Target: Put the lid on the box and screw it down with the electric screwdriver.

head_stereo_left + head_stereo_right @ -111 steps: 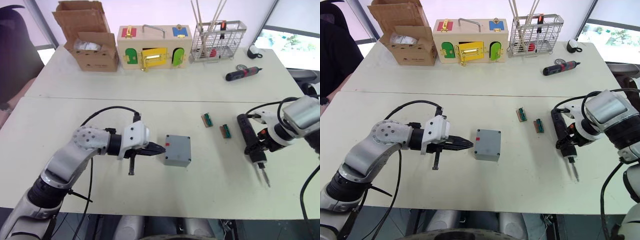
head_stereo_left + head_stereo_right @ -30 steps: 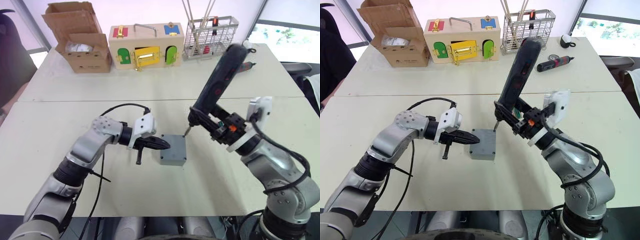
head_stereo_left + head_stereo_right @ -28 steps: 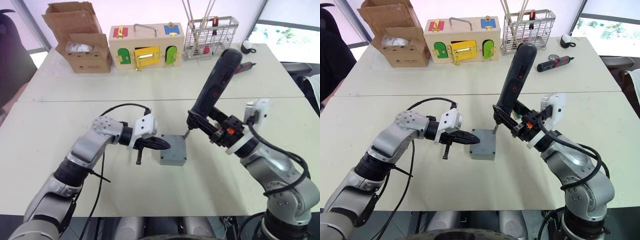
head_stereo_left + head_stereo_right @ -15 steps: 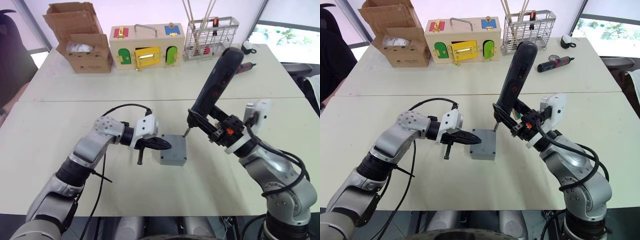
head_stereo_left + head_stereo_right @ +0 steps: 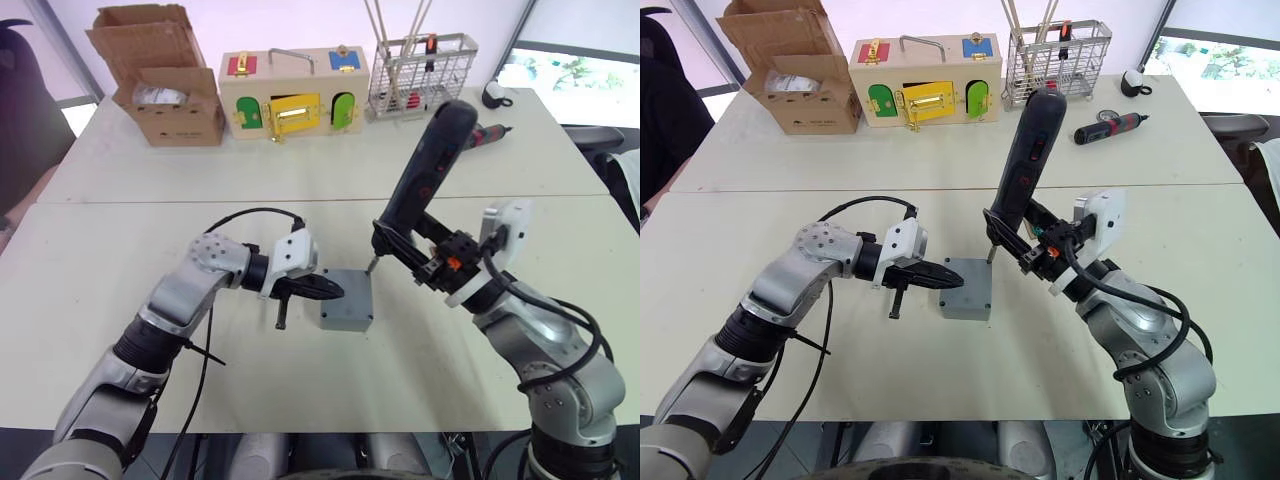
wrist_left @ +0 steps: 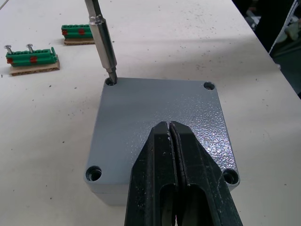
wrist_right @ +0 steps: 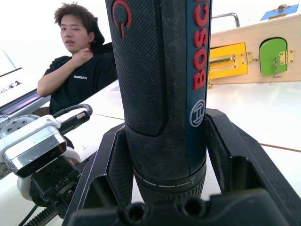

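Note:
The grey lid (image 6: 160,117) sits on the grey box (image 5: 345,321) at the middle of the near table, with screw holes at its corners. My left gripper (image 6: 168,126) is shut, its tips laid on the lid's top from the left. My right gripper (image 5: 440,268) is shut on the electric screwdriver (image 5: 425,180), a dark stick leaning up and away to the right. The screwdriver's metal bit (image 6: 104,47) stands in the lid's far right corner hole. In the right wrist view the fingers (image 7: 109,165) clamp the screwdriver's body (image 7: 160,70) from both sides.
Two green screw holders (image 6: 30,59) lie right of the box. A cardboard carton (image 5: 165,85), a wooden box with coloured doors (image 5: 290,90), a wire basket (image 5: 420,75) and a small black-and-red screwdriver (image 5: 490,135) line the far table. A person (image 7: 77,61) sits at the left.
My right gripper has lifted the screwdriver off the table at the right and set its bit in the lid's corner hole. In the last second it only leans slightly differently. The left gripper stays put.

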